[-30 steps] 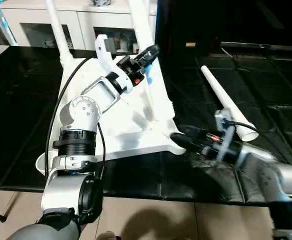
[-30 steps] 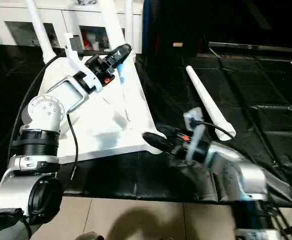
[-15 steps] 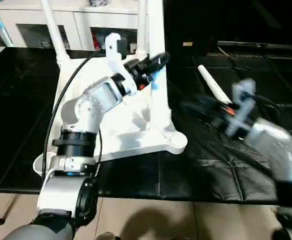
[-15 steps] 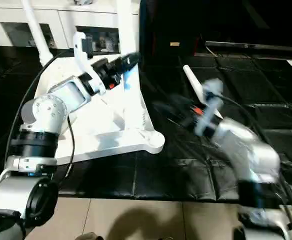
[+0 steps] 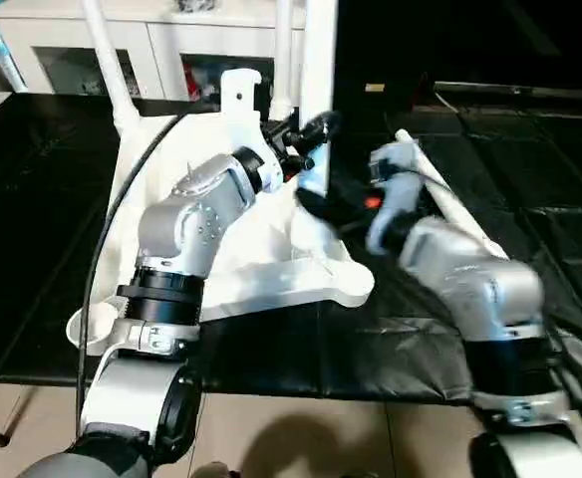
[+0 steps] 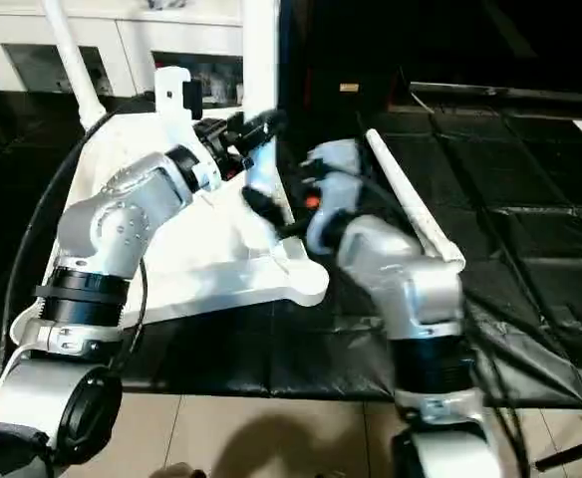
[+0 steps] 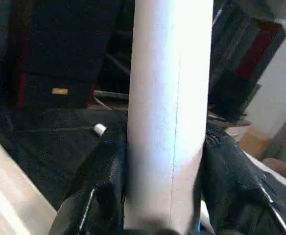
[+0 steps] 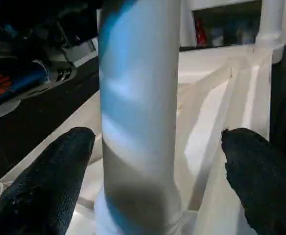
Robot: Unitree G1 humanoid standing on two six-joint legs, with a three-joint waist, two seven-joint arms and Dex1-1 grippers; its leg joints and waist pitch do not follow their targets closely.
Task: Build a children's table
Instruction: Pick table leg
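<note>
The children's table top point(image 5: 261, 279) lies upside down, white and ribbed, on a black mat. From its near right corner socket a white leg point(image 5: 318, 70) rises upright. My left gripper point(image 5: 316, 127) is shut on this leg partway up; in the left wrist view the leg point(image 7: 167, 122) fills the gap between both fingers point(image 7: 99, 196). My right gripper point(image 5: 313, 204) reaches in low by the leg's base and stands open, its fingers point(image 8: 50, 176) on either side of the leg point(image 8: 138, 98) without touching. A loose leg point(image 6: 411, 214) lies on the mat to the right.
Two more legs point(image 5: 102, 50) point(image 5: 284, 40) stand upright at the far corners. A white glass-door cabinet point(image 5: 62, 60) runs along the back. The black mat point(image 5: 540, 179) stretches right, and tiled floor point(image 5: 301, 438) lies in front.
My right arm has swung in from the front right, and its open fingers now flank the leg's base. The left gripper kept its hold while the leg came more upright.
</note>
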